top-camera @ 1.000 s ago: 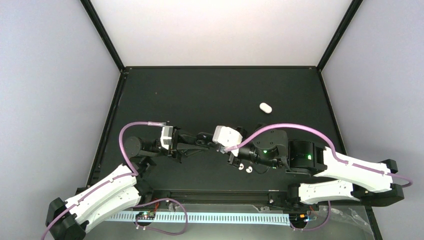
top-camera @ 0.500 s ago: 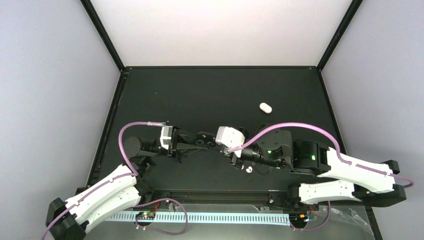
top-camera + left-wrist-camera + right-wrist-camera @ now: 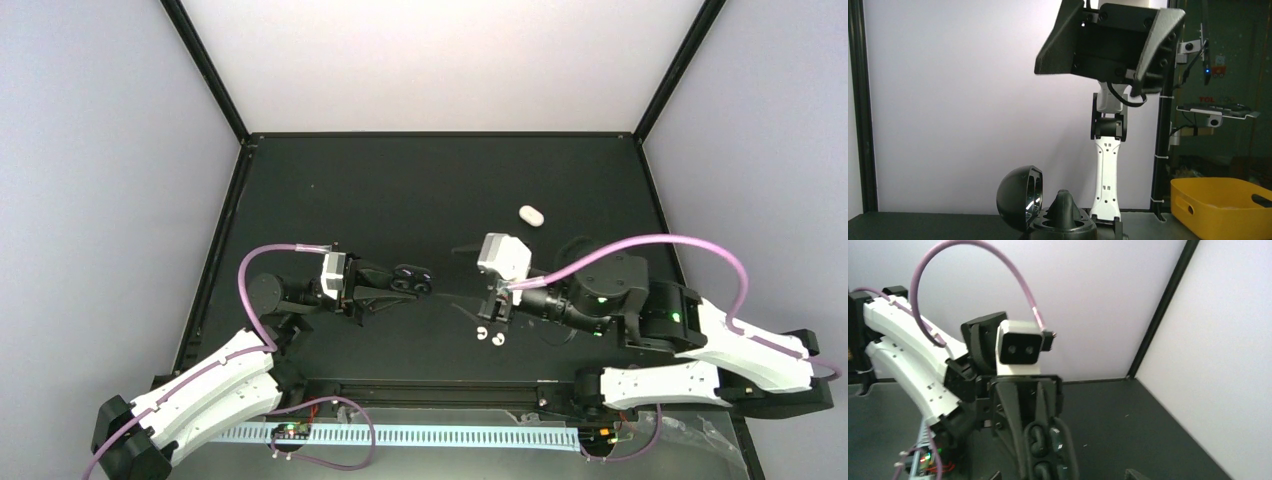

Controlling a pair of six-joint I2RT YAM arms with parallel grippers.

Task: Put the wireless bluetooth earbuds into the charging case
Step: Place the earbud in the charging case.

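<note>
Top external view question: why is the left gripper [image 3: 396,284] holding the charging case [image 3: 411,277] out over the middle of the table [image 3: 400,180] instead of just leaving it lying there? (benchrat)

Reads like a fixture job to me. Those fingers are clenched on the black case body with the lid [image 3: 1019,204] flipped open, so I'd guess it's there to stop the case skating around when a bud gets pressed in. From the right wrist camera the wells face pretty much toward the other arm. (yam_fan)

And the buds themselves? (benchrat)

The white earbuds [image 3: 497,340] are lying loose on the table, right of the case and nearer the arm bases, close together. The right gripper [image 3: 487,308] hangs just beside them, also right of the case, its fingers spread apart with nothing between them. So those two aren't in yet. The black ones I honestly can't tell: dark on dark inside the case. There's also a white oval thing [image 3: 530,214] well beyond the case, off to its right. Could be another case, can't say. (yam_fan)

Any branding readable? (benchrat)

Nope. Nothing legible on the case or the arms, and the background print in the left wrist view is too blurred. (yam_fan)
</note>
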